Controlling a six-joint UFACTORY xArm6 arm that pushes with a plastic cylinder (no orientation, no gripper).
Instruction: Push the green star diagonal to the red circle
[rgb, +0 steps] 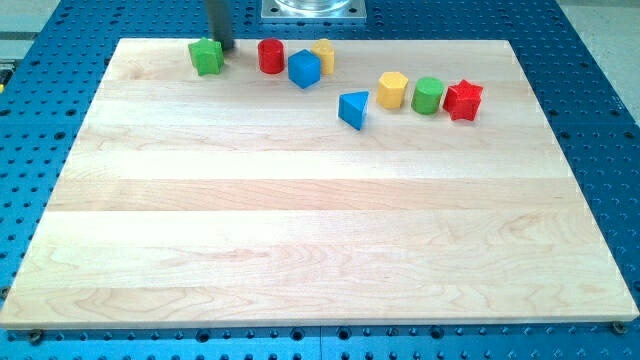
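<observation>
The green star (206, 57) sits near the top left of the wooden board (320, 200). The red circle (270, 56), a red cylinder, stands to its right with a gap between them. My tip (224, 47) is at the board's top edge, just right of the green star's upper right side, between the star and the red circle. I cannot tell whether it touches the star.
A blue cube (304, 69) and a yellow block (323, 54) sit just right of the red circle. A blue triangle (353, 109), a yellow hexagon (392, 90), a green cylinder (428, 95) and a red star (463, 100) lie further right.
</observation>
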